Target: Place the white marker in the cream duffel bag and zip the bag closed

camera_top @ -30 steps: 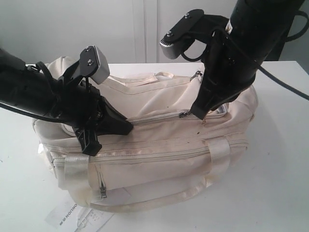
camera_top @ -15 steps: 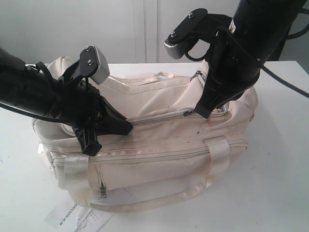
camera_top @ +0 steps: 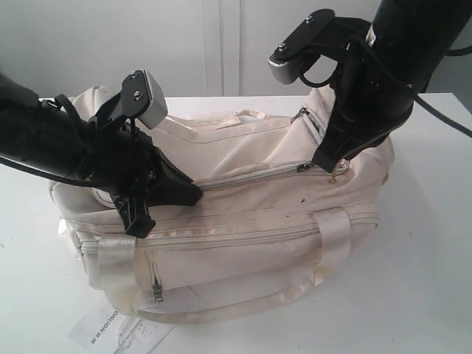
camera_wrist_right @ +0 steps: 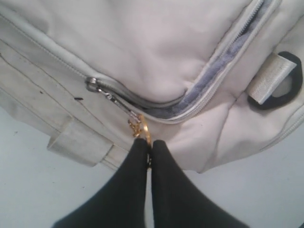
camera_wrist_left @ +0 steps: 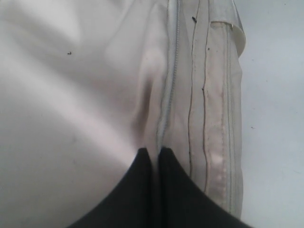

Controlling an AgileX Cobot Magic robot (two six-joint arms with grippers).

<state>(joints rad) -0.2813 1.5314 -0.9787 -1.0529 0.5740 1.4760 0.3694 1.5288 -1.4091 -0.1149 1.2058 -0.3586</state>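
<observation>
The cream duffel bag [camera_top: 251, 214] lies on the white table [camera_top: 428, 251]. My left gripper [camera_top: 195, 194] is shut on a fold of the bag's top fabric beside the closed stretch of zip; the wrist view shows cloth pinched between its fingertips [camera_wrist_left: 153, 152]. My right gripper [camera_top: 323, 164] is shut on the gold zip pull [camera_wrist_right: 141, 127], which trails from the slider [camera_wrist_right: 91, 83]. Beyond the slider the top zip still gapes, showing grey tape [camera_wrist_right: 209, 90]. No white marker shows in any view.
A printed white paper tag [camera_top: 110, 328] lies on the table under the bag's front left corner. A black D-ring [camera_wrist_right: 298, 78] sits at the bag's end near my right gripper. Satin handles [camera_top: 221, 306] drape over the front. A white wall stands behind.
My right gripper has moved right along the top zip, drawing the slider with it, so the closed stretch is longer. The left gripper has stayed put.
</observation>
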